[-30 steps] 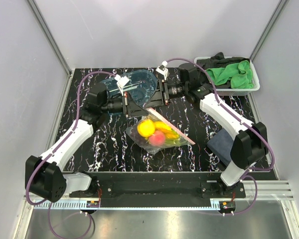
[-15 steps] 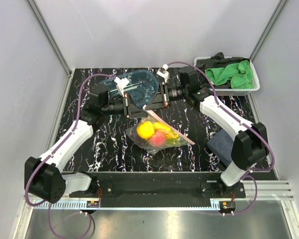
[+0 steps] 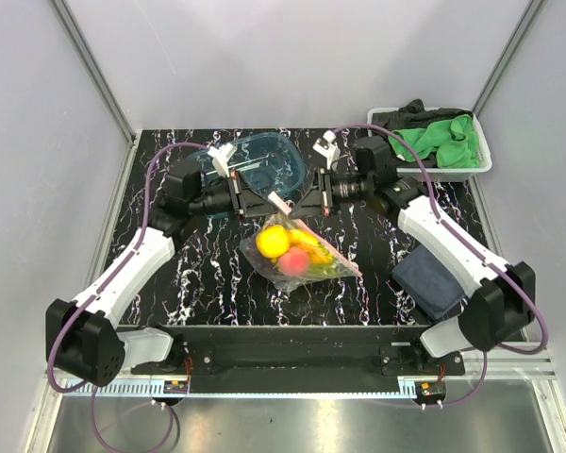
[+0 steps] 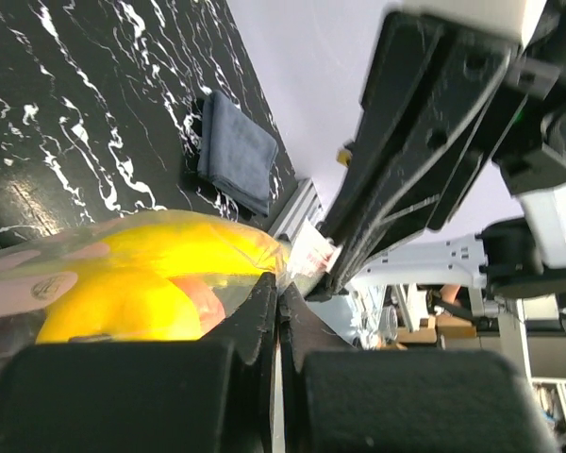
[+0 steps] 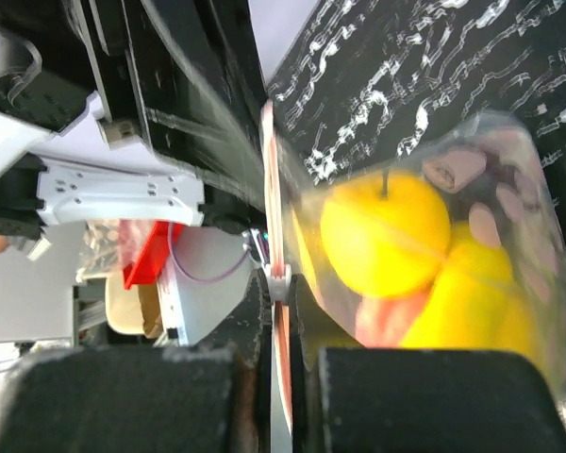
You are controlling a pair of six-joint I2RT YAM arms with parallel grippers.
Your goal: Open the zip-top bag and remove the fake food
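The zip-top bag [image 3: 302,250] hangs slightly lifted at the table's middle, with its pink-red zip strip [image 3: 330,247] running down to the right. Inside it I see fake food: a yellow lemon [image 3: 274,241], a pink-red peach [image 3: 294,261] and a yellow banana bunch [image 3: 317,249]. My left gripper [image 3: 270,201] is shut on the bag's top corner, also seen in the left wrist view [image 4: 279,294]. My right gripper [image 3: 298,204] faces it closely and is shut on the zip strip at its white slider [image 5: 281,281]. The lemon [image 5: 385,223] shows through the plastic. Grapes and leek are hidden.
A blue-tinted clear tray [image 3: 264,159] lies behind the grippers. A white bin [image 3: 481,160] with green and black cloths stands at the back right. A dark blue folded cloth [image 3: 430,279] lies under the right arm, near the front right.
The right gripper shifted right and a little nearer and shut on the zip strip; the left one barely moved, still pinching the bag's top corner. The right arm's elbow swung out to the right. The bag moved slightly.
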